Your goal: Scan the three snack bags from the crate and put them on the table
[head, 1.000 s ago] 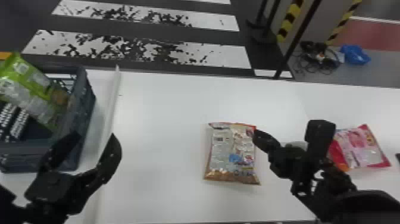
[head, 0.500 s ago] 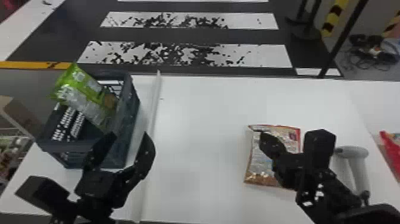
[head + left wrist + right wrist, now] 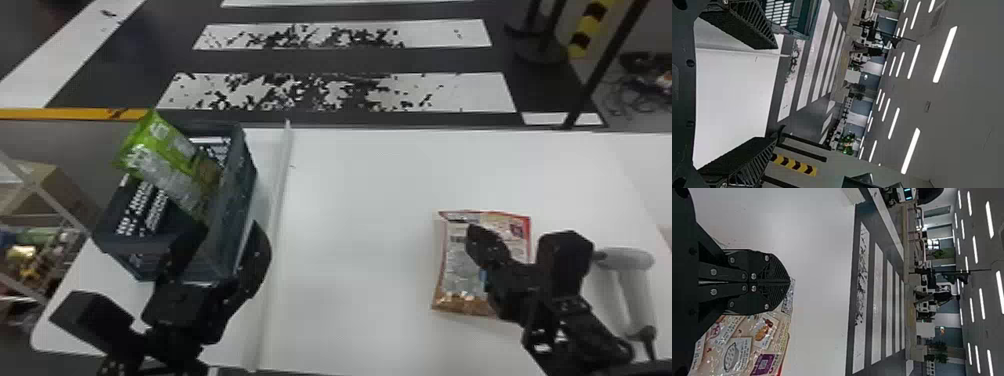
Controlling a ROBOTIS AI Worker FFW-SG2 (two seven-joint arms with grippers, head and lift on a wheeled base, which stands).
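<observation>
Crate (image 3: 239, 200) holding a tilted green snack bag (image 3: 162, 150), with the left gripper (image 3: 227, 231) open at its near side and, well to its right, the right gripper (image 3: 474, 234) closed and empty over a red-edged snack bag (image 3: 454, 265).

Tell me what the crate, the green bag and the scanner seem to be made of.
Crate: likely stiff, matte plastic, by its slotted walls.
Green bag: thin, glossy film, perhaps foil-lined, by its bright glints.
Scanner: smooth grey plastic, probably, though its plain, even surface could be painted metal.
</observation>
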